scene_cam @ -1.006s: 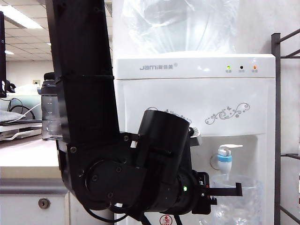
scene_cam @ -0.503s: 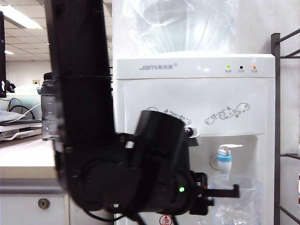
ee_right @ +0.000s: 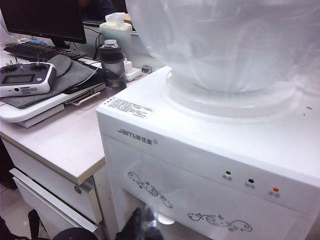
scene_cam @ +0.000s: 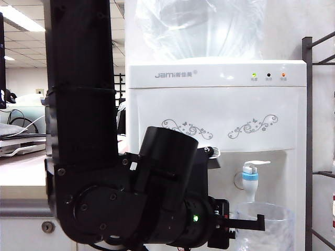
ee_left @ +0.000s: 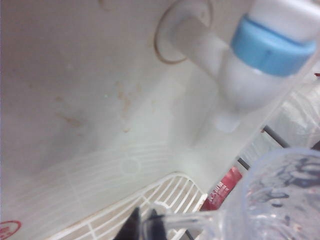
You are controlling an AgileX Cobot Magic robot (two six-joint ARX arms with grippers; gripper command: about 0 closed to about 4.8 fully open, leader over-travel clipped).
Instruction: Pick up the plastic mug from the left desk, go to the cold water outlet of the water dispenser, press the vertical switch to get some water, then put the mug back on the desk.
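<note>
Left gripper point(scene_cam: 246, 224) has its fingers clamped on the plastic mug's point(scene_cam: 261, 226) thin handle, mug hanging just below the cold water outlet point(scene_cam: 250, 176), rim under the nozzle. Likely held there so the rim can push the vertical switch, which I can't clearly make out. Right gripper point(ee_right: 142, 220) sits high in front of the water dispenser point(scene_cam: 220, 112), fingers together, holding nothing. The left arm's black bulk point(scene_cam: 104, 183) hides the red tap. Grey bottle point(ee_right: 112, 62) and remote point(ee_right: 25, 79) sit on the table point(ee_right: 65, 142) left of the dispenser.
</note>
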